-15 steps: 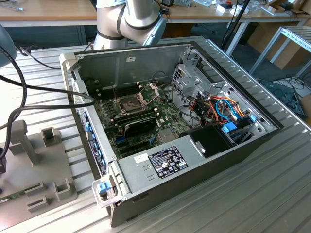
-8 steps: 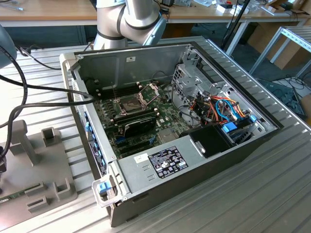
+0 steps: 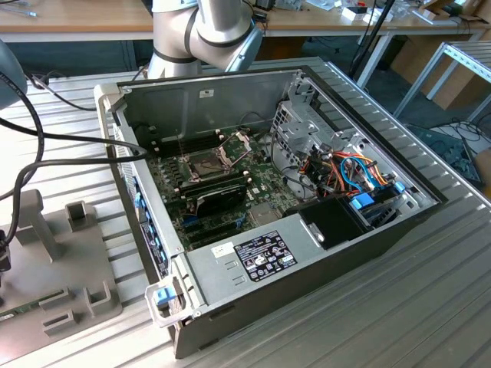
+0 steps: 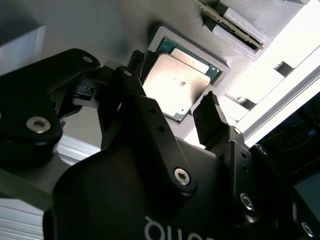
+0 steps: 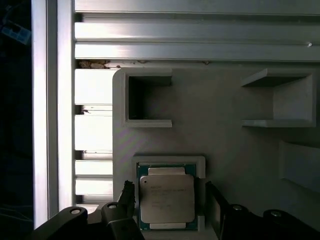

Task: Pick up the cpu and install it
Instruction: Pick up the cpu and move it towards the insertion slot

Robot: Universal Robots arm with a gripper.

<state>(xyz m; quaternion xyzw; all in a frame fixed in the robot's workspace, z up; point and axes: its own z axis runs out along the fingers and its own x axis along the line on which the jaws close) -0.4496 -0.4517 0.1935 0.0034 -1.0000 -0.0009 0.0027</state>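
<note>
Lying top-up, the cpu (image 5: 166,202) runs lengthwise between the spread claw (image 5: 169,189).

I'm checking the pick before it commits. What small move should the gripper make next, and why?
Probably close the fingers on the cpu. In both wrist views the gripper is open, one finger at each of two opposite sides of the cpu, which lies flat in its grey holder recess. Whether they are low enough I cannot tell.

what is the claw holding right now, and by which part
Nothing. The open claw straddles the cpu, a gap on each side, and the cpu lies flat in its pocket in the grey tray.
</note>
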